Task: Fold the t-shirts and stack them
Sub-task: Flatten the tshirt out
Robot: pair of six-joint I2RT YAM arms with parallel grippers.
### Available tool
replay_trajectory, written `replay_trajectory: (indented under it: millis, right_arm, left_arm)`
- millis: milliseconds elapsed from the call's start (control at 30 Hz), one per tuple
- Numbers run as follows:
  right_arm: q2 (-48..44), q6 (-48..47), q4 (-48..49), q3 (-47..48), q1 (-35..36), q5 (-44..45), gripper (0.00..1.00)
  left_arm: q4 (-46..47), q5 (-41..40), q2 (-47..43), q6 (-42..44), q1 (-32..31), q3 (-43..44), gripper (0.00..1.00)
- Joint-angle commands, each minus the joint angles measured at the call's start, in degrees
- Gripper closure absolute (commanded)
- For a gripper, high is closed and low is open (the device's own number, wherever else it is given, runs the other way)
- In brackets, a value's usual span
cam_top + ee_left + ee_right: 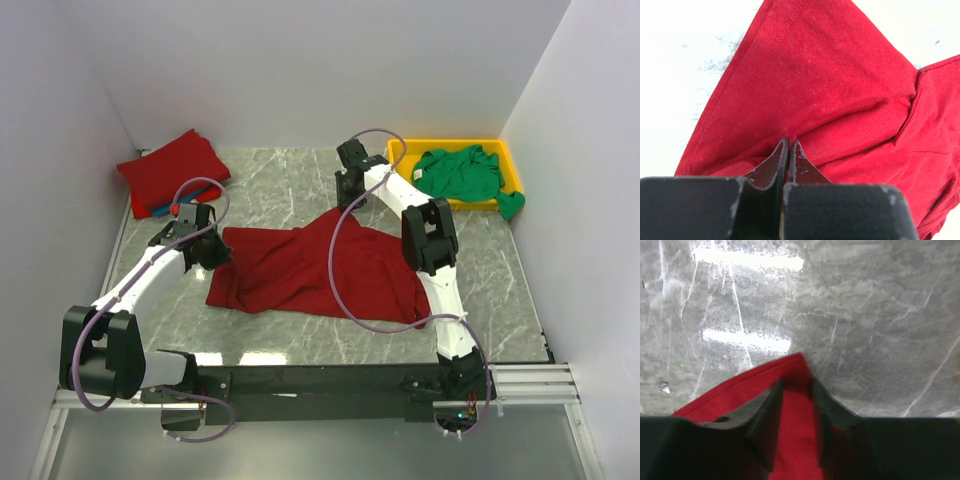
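A dark red t-shirt (300, 272) lies spread and rumpled on the middle of the marble table. My left gripper (208, 247) is at its left edge. In the left wrist view that gripper (789, 142) is shut, pinching a fold of the red cloth (830, 75). My right gripper (350, 190) is at the shirt's far pointed corner. In the right wrist view its jaws (795, 382) stand apart and blurred, with the red corner (745, 390) lying between them. A green t-shirt (460, 172) lies bunched in the yellow tray (450, 145).
A folded red t-shirt (172, 170) sits at the back left with a strip of blue cloth (158, 211) showing under it. White walls close in the table on three sides. A black rail (320, 378) runs along the near edge.
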Motion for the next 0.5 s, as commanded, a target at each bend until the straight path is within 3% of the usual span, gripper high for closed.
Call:
replay_trajectory:
  millis: [0, 33, 100, 467]
  right_arm:
    - [1.9, 0.2, -1.7, 1.4, 0.4, 2.0, 0.72]
    - [1.8, 0.4, -1.7, 1.2, 0.4, 2.2, 0.89]
    - [1.2, 0.7, -1.5, 0.9, 0.3, 1.4, 1.0]
    - [-10.5, 4.0, 0.0, -3.9, -5.2, -2.8, 1.0]
  left_arm:
    - [1.0, 0.8, -0.5, 1.0, 0.4, 1.4, 1.0]
    - [1.2, 0.8, -0.2, 1.0, 0.4, 1.3, 0.99]
    - [1.6, 0.9, 0.0, 0.9, 0.7, 1.0, 1.0]
    - [6.7, 1.2, 7.9, 0.7, 3.7, 6.1, 1.0]
